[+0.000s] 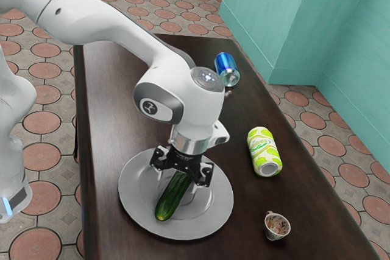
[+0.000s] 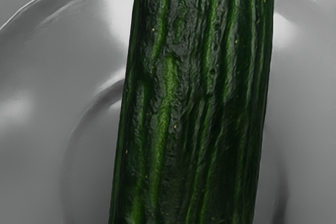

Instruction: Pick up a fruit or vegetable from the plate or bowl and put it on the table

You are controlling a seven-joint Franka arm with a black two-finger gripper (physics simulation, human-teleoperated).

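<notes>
I'd worry about that wide-open, empty gripper [image 1: 177, 181]: its fingers straddle the cucumber [image 1: 171, 201], but closing nearer one end could let the long thing tip or slip. Beneath the gripper, the gray plate [image 1: 131, 202] holds the cucumber; well off sits a small cup [image 1: 277, 227], contents unclear to me.

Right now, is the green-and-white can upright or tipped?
Tipped: the can lies on its side on the table, its silver end facing the exterior view's lower edge.
</notes>
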